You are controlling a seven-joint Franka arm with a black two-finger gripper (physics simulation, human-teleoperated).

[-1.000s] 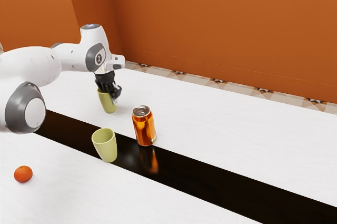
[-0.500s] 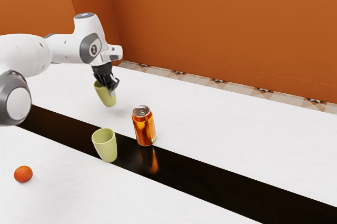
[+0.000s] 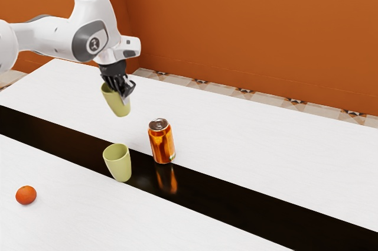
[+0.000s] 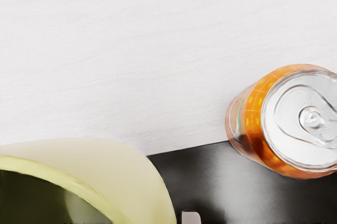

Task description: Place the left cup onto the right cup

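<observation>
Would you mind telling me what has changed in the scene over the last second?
The gripper, shut on the tilted cup, has carried it higher above the table and slightly toward the exterior view's left, as the arm swung upward. The standing cup, the can and the orange ball stayed where they were.

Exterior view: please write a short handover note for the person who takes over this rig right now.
Gripper: shut on the held cup, gripping it at the rim; the cup hangs tilted, clear of the table.
Standing cup: upright at the black stripe, nearer the camera than the held one, apart from the can on its exterior-view right.
Orange ball: on the white surface, far from the work.
Done: grasp and lift.
Left: carry the held cup over the standing cup, straighten it, lower it on, release. Probably keep away from the can.
</observation>
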